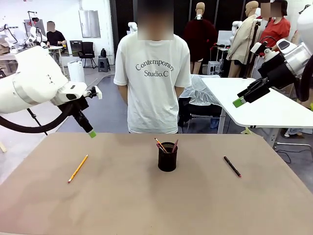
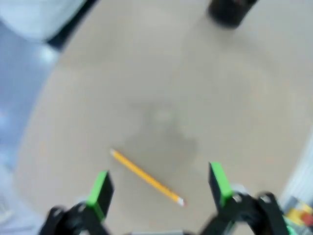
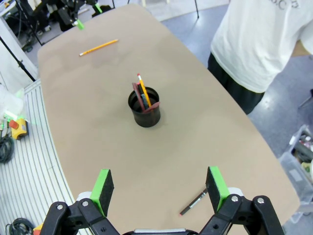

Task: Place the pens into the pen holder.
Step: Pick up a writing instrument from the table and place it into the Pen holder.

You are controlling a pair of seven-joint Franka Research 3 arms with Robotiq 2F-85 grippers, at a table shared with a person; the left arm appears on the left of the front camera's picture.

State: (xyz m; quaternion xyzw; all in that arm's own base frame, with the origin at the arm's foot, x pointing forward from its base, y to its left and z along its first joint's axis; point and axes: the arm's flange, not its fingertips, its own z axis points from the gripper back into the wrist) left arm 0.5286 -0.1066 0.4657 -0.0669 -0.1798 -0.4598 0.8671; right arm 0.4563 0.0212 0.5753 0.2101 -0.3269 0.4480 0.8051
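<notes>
The black mesh pen holder (image 1: 167, 159) stands mid-table with a yellow pencil and reddish-brown pens (image 1: 174, 145) sticking out of it. Another yellow pencil (image 1: 78, 168) lies on the table's left part. A black pen with a red tip (image 1: 232, 166) lies to the right. My left gripper (image 1: 90, 129) hovers open above the far left of the table; in its wrist view the pencil (image 2: 146, 177) lies below the open gripper (image 2: 159, 188). My right gripper (image 1: 242, 100) hangs open, high at the right. Its wrist view shows the right gripper (image 3: 159, 188), holder (image 3: 145, 107) and black pen (image 3: 194, 202).
A person in a white T-shirt (image 1: 152, 73) stands at the table's far edge, hands out of sight. A white table (image 1: 264, 105) stands behind at the right. Bare tabletop (image 1: 146, 205) lies in front of the holder.
</notes>
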